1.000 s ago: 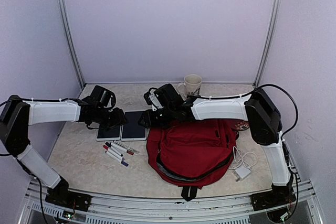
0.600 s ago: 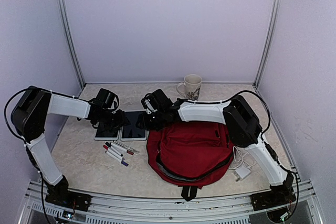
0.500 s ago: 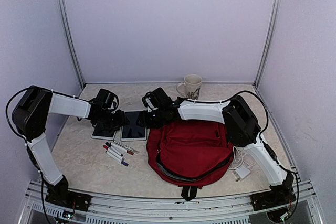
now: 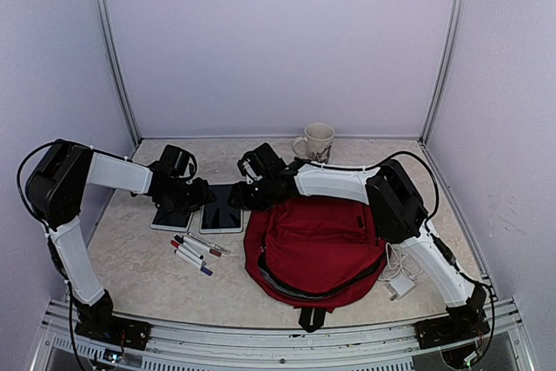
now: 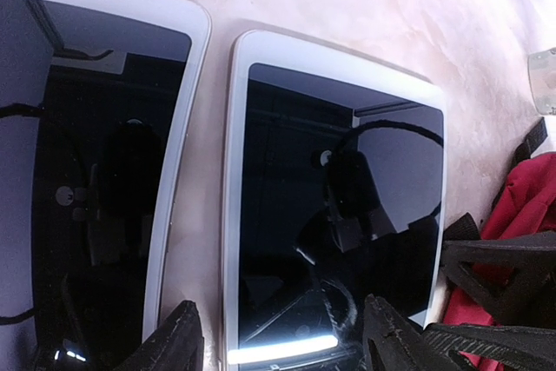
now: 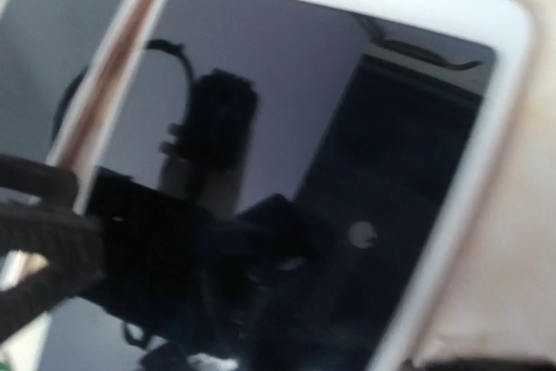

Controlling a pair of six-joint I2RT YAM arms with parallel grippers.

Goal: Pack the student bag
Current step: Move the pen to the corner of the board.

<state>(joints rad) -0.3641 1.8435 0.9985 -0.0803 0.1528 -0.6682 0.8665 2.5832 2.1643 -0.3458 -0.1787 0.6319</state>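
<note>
Now, we've got the student bag lying flat on the bench, right of centre, between the mug at the back and the near edge. A white charger sits just beside its right flank. Neither arm is on it. Our left gripper hangs over the end of one tablet, fingers spread and clamping nothing; a second tablet lies alongside. Our right gripper comes in from the bag's side at that same tablet's corner, fingers parted too, with nothing pinched that we can see. Markers lie nearer us.

So how will the bag behave? We judge it soft and floppy: slack red fabric, sagging flat, no frame showing. It looks light, and likely to fold or drag rather than lift as one piece. It won't break, but it won't hold its own mouth open either. We'd pinch the fabric lip by the black zipper arc, or take a black strap; the smooth middle panel gives fingers little to bite.

Which way does it point? The rounded end, with the zipper arc and a black strap tab, faces the near edge, toward our bases. The squarer end lies farther back, its left corner just beside the tablet. We read the long axis as roughly near to far, though from above it looks nearly as wide as long.
</note>
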